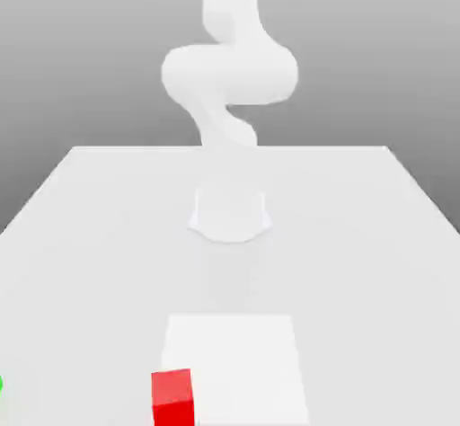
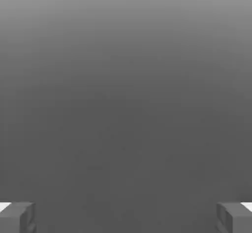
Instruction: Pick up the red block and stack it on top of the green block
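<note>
While the glossy white robot arm (image 1: 230, 74) stands over the far part of the pale, smooth worktop (image 1: 108, 235), you have your jaws (image 2: 126, 217) parted wide in the hand view, with a grey fingertip at each side and nothing held between them. Behind them, that same view gives you a plain grey backdrop (image 2: 126, 104), lighter along one edge and darker toward the jaws. In the exterior view, your bright red, square-edged block (image 1: 172, 399) sits close to the near edge of the picture, left of the middle, with its top face and the side facing the camera both visible. It lies at the left border of a flat white panel (image 1: 235, 361), overlapping that border as you look at it, and the lower part of the block is cut off by the picture's edge. You can find a small sliver of bright green (image 1: 1, 384) at the exterior view's far left, well apart from the red block; so little of it is in the picture that you cannot tell its shape. Your arm's pale base (image 1: 230, 213) blends into the worktop near the middle, farther from the camera than the white panel, and the thick, rounded links rise from it toward the top of the picture. Beyond the worktop's straight far edge, you see a grey background (image 1: 54, 56) that grows darker downward.
</note>
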Robot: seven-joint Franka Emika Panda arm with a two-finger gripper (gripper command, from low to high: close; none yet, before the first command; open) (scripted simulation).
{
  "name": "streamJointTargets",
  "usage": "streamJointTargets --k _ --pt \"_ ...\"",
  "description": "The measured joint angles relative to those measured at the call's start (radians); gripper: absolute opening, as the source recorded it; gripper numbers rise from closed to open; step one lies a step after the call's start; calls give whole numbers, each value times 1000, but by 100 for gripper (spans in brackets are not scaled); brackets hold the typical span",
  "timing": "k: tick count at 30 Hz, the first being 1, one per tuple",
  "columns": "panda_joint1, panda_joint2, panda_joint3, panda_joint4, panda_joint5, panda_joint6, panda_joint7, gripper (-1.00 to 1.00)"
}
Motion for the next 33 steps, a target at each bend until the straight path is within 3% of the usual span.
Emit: streamJointTargets --k 15,25,30,31,33 --pt "54 551 -122 -69 93 190 -241 0" --pt "24 906 -144 -117 87 319 -351 0" --pt "-9 1086 -106 -99 129 451 -395 0" --pt "-18 1111 -96 -95 134 472 -399 -100" --pt "-18 1111 -96 -95 134 471 -399 -100"
